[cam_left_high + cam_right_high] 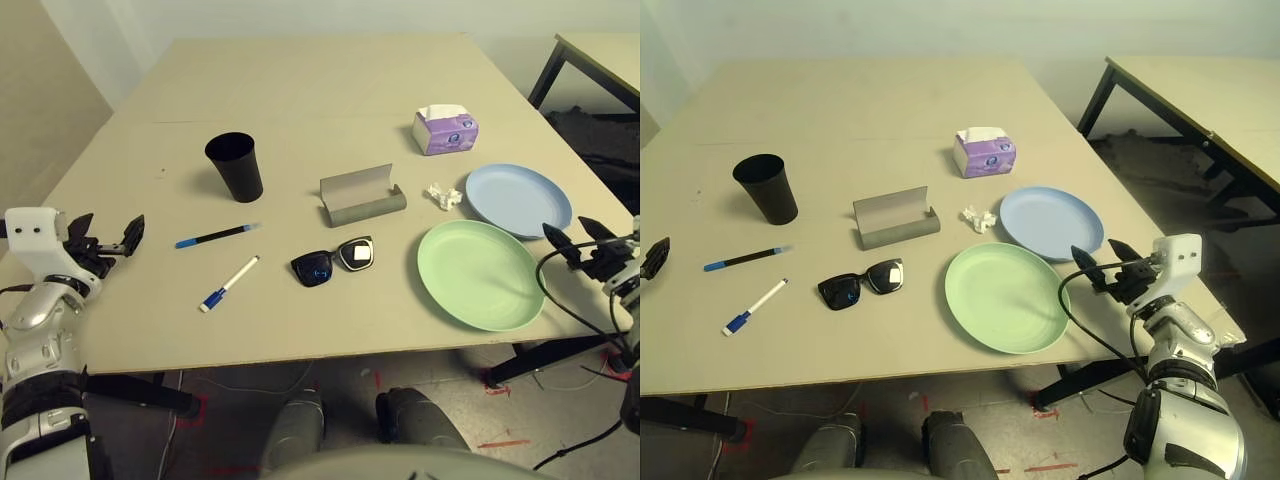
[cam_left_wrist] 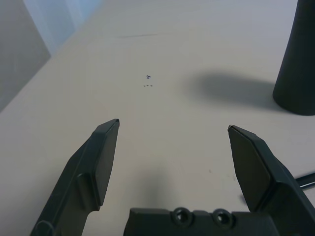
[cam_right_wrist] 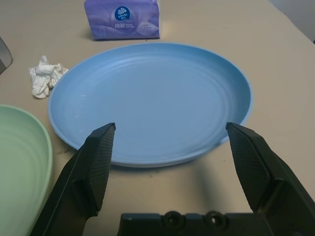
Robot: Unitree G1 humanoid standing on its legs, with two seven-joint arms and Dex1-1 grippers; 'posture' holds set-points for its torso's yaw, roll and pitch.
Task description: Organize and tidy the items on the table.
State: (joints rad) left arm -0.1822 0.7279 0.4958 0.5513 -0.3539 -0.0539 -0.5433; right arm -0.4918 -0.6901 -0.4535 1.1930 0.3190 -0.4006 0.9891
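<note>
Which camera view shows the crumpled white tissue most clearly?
The right wrist view: there the crumpled white tissue is near and large, beside the pale-blue plate, its folds visible. In both eye views it is a small white lump between the grey glasses case and that plate.

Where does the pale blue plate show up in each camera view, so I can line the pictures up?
Left eye view: pale-blue plate, right side of the table, behind the green plate.
Right eye view: centre-right, again behind the green plate.
Left wrist view: not in it.
Right wrist view: large and central, just beyond the open right gripper.
Shared landmark: the crumpled white tissue, lying just beside the plate.
</note>
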